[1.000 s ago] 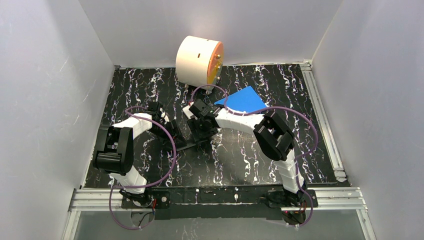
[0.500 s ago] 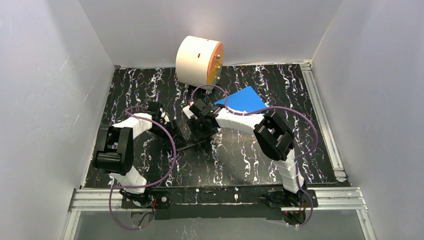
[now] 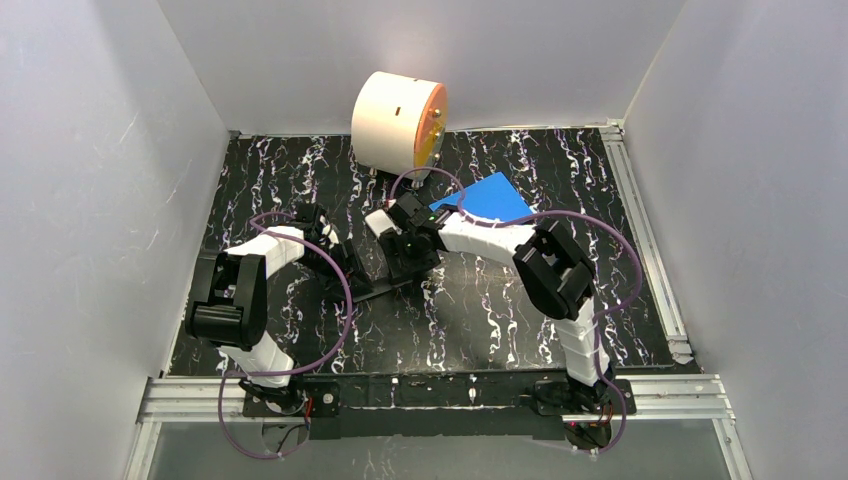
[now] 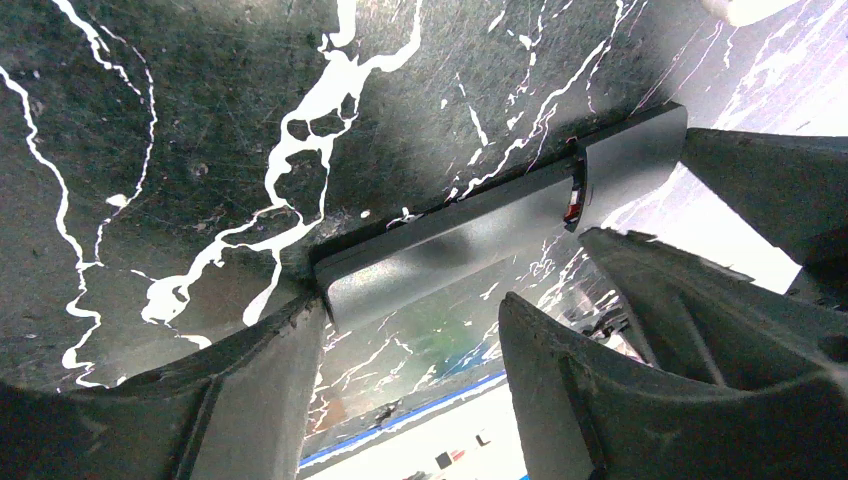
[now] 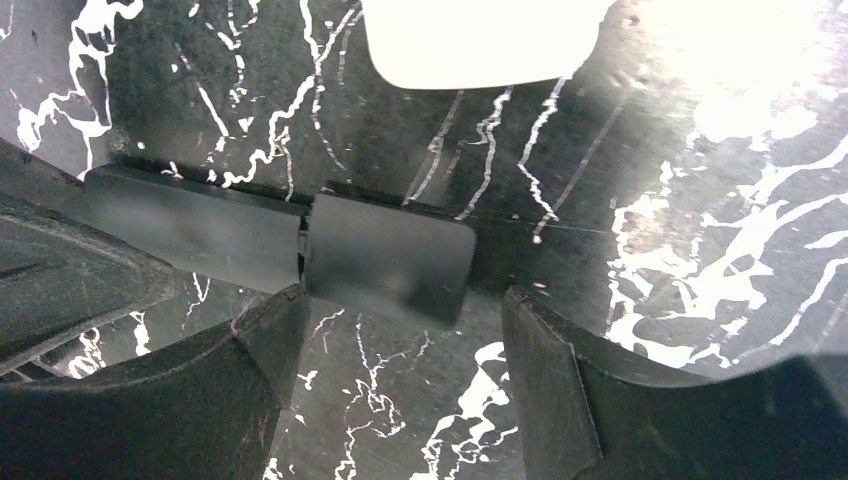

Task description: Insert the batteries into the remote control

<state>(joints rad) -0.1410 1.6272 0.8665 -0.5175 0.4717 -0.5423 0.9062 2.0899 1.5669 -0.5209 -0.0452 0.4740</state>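
Note:
The remote control (image 3: 385, 288) is a slim dark bar lying on the black marbled table between both arms. In the left wrist view the remote control (image 4: 450, 235) runs away to the upper right, and my left gripper (image 4: 410, 305) is part open at its near end, table showing in the gap. A thin red sliver (image 4: 571, 208) shows in the seam by the end cover. My right gripper (image 5: 402, 298) stands open at the cover end (image 5: 390, 255), with the cover between its fingers. The batteries are hidden.
A white drum with an orange face (image 3: 397, 120) stands at the back. A blue sheet (image 3: 485, 198) lies behind the right arm. A white rounded object (image 3: 378, 220) sits just beyond the remote, also in the right wrist view (image 5: 480, 40).
The right gripper has shifted slightly back and to the right and opened a touch. The left arm and the remote have not moved.

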